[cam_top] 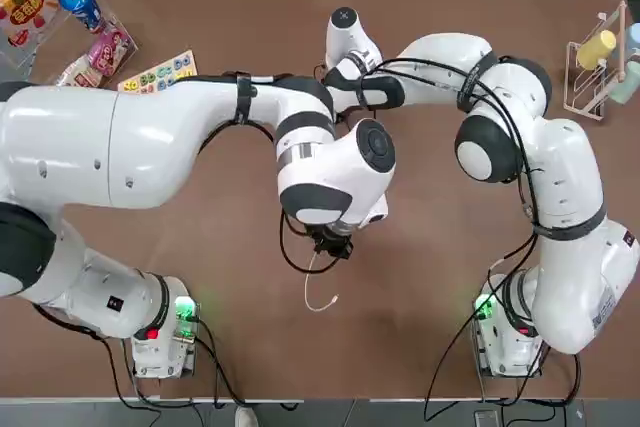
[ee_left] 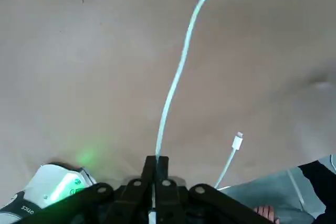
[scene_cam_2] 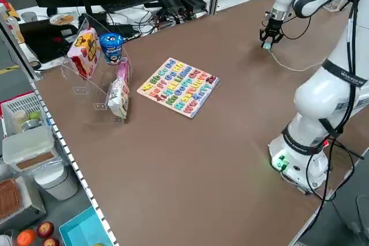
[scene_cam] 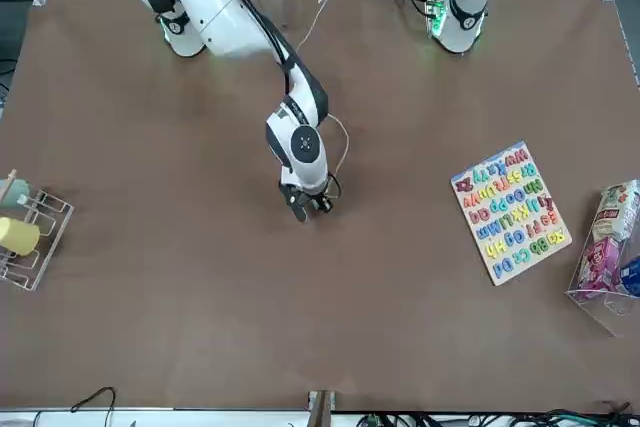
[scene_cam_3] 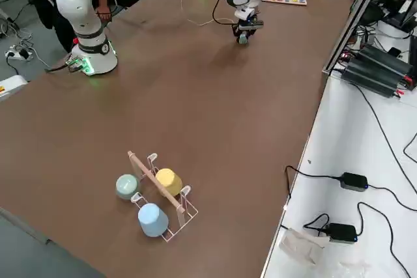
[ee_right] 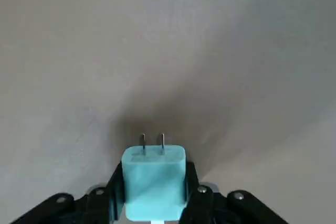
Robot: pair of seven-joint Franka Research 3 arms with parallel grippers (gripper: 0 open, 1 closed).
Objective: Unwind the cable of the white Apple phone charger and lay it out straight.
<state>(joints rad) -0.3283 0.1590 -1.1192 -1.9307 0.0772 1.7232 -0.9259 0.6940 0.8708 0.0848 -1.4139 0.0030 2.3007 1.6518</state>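
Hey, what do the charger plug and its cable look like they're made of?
The charger plug looks like smooth, hard plastic with softly rounded edges; its two thin prongs seem to be metal. The cable bends in soft curves, probably flexible rubbery plastic.
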